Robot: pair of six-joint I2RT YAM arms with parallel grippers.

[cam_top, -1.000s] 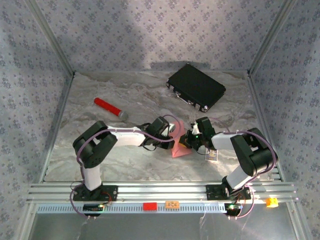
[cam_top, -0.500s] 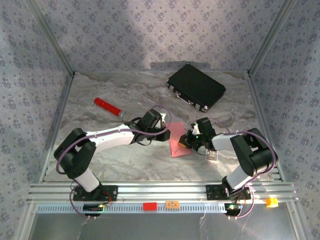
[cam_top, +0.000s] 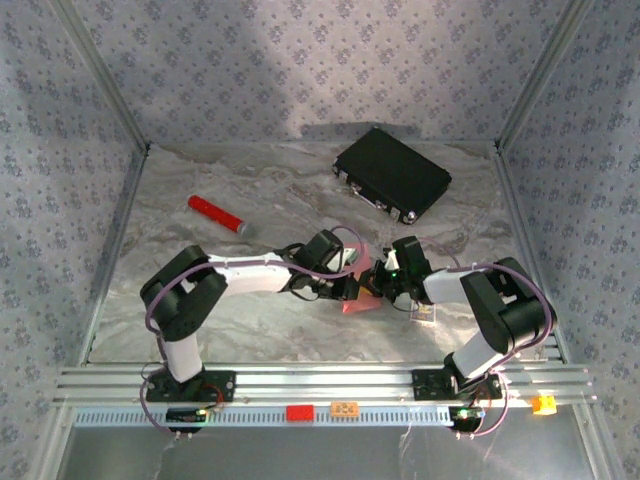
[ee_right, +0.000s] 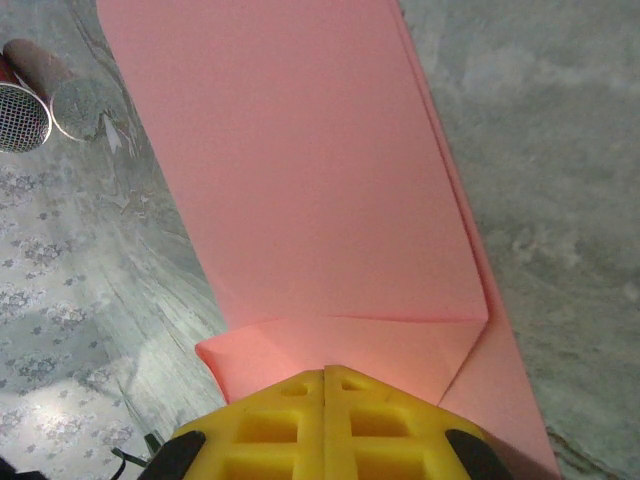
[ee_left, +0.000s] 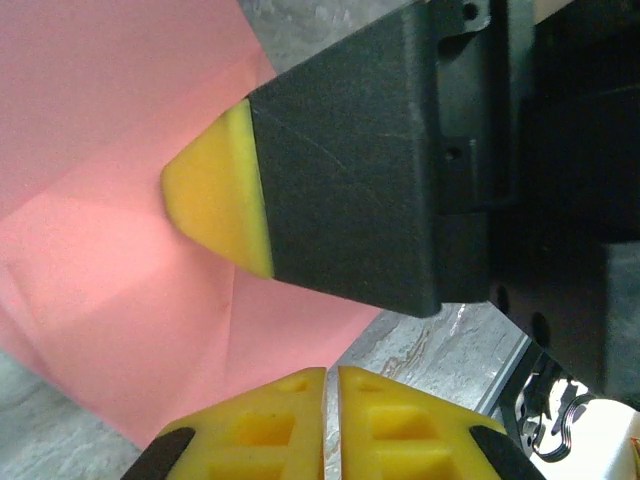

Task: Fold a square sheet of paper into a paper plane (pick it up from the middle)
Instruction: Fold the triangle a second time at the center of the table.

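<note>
The square sheet of paper (cam_top: 352,303), salmon pink and partly folded with creases showing, lies on the marble table between my two grippers. My left gripper (cam_top: 351,287) hovers at its left edge. In the left wrist view its yellow fingertips (ee_left: 332,376) are shut to a hairline slit with the paper, some marble and my right gripper's black finger behind them. My right gripper (cam_top: 384,283) is shut, its tips (ee_right: 325,372) resting on the folded paper (ee_right: 300,180), which runs under and ahead of them. Its yellow-tipped finger (ee_left: 215,195) sits on the sheet.
A red cylinder with a grey cap (cam_top: 217,214) lies at the left rear; its cap (ee_right: 82,105) appears in the right wrist view. A black case (cam_top: 392,173) sits at the back right. A small printed card (cam_top: 427,313) lies just right of the right gripper. Metal frame rails border the table.
My left arm swung out to the left, then came back to the paper's left edge with its jaws closing. The paper, earlier raised in a triangle, now lies lower. The right gripper stayed put.
</note>
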